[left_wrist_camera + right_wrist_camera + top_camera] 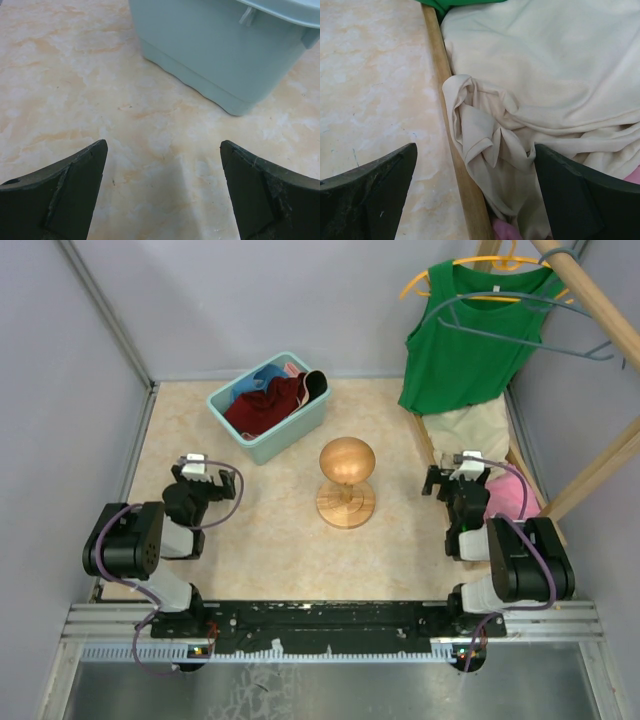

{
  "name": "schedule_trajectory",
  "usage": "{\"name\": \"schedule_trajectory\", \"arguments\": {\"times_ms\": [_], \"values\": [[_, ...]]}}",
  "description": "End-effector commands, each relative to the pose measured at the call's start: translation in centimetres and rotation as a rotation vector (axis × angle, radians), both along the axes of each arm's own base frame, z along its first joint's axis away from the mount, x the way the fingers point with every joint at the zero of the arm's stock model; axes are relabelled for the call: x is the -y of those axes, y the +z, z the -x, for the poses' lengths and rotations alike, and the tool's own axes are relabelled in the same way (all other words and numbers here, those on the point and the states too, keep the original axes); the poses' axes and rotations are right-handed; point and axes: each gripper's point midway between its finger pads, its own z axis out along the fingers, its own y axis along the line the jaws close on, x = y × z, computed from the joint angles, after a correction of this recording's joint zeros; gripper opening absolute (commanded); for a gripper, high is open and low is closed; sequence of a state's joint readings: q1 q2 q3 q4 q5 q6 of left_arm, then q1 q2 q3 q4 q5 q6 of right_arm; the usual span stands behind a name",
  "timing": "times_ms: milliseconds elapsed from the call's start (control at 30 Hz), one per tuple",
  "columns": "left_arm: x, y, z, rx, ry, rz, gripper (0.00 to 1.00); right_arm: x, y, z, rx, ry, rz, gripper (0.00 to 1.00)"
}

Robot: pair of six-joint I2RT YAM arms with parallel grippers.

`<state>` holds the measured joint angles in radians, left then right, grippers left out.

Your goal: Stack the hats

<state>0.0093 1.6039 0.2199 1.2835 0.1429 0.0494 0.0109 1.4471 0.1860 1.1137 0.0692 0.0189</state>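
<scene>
A dark red hat (262, 408) and a blue hat (264, 378) lie crumpled in the teal basket (285, 437) at the back left, with a bit of pink fabric (294, 368) at its far rim. My left gripper (198, 476) hovers low over the table, open and holding nothing, just in front of the basket's near wall (220, 55). In the left wrist view the gripper (162, 145) spans only bare table. My right gripper (475, 147) is open and holds nothing. It straddles a wooden rail (454, 150) and a crumpled beige cloth (545, 75); I cannot tell whether the cloth is a hat.
A wooden hat stand (346, 480) with a round head rises at the table's middle. A green tank top (470, 335) hangs from a wooden rack at the back right. Pink cloth (512, 498) lies beside my right arm, and walls close in on both sides.
</scene>
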Motion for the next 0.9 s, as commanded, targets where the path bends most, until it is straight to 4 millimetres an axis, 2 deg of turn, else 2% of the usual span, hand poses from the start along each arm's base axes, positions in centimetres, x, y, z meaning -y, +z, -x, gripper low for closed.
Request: {"name": "schedule_trajectory", "arguments": {"times_ms": [0, 67, 233, 400, 467, 533, 633, 700, 733, 767, 800, 833, 867], "values": [[0.1, 1.6, -1.0, 0.025, -0.018, -0.012, 1.00, -0.8, 3.4, -1.9, 0.022, 0.031, 0.020, 0.99], [-0.3, 2.5, -1.8, -0.012, 0.004, -0.007, 1.00, -1.3, 4.9, -2.4, 0.002, 0.058, 0.023, 0.99], [-2.0, 6.1, -3.5, -0.116, 0.139, 0.077, 1.00, -3.1, 9.7, -3.9, 0.021, 0.120, -0.060, 0.99], [-0.7, 11.1, -3.9, -0.096, 0.083, 0.132, 1.00, -7.5, 11.0, -7.0, -0.063, 0.240, -0.171, 0.99], [-0.2, 12.9, -3.9, -0.089, 0.058, 0.146, 1.00, -8.6, 11.2, -8.4, -0.075, 0.243, -0.191, 0.85], [0.1, 14.9, -3.9, -0.068, 0.045, 0.161, 1.00, -9.4, 10.8, -10.2, -0.114, 0.245, -0.215, 0.59], [0.2, 17.0, -4.1, -0.049, 0.049, 0.195, 1.00, -10.2, 9.7, -13.0, -0.177, 0.232, -0.248, 0.39], [0.5, 17.8, -4.3, -0.054, 0.040, 0.227, 1.00, -10.6, 8.4, -15.3, -0.213, 0.212, -0.273, 0.31], [1.0, 18.3, -4.4, -0.056, 0.017, 0.242, 1.00, -10.8, 7.7, -16.3, -0.232, 0.200, -0.284, 0.21], [1.4, 18.5, -4.4, -0.062, -0.005, 0.252, 1.00, -10.9, 7.1, -17.2, -0.245, 0.184, -0.287, 0.06], [1.8, 18.9, -4.4, -0.065, -0.024, 0.264, 1.00, -11.0, 6.5, -18.2, -0.255, 0.170, -0.287, 0.00], [2.2, 19.1, -4.4, -0.069, -0.043, 0.275, 1.00, -11.2, 5.1, -19.1, -0.283, 0.156, -0.281, 0.00], [2.3, 19.2, -4.4, -0.078, -0.043, 0.285, 1.00, -11.3, 4.6, -19.9, -0.295, 0.143, -0.270, 0.00]]}}
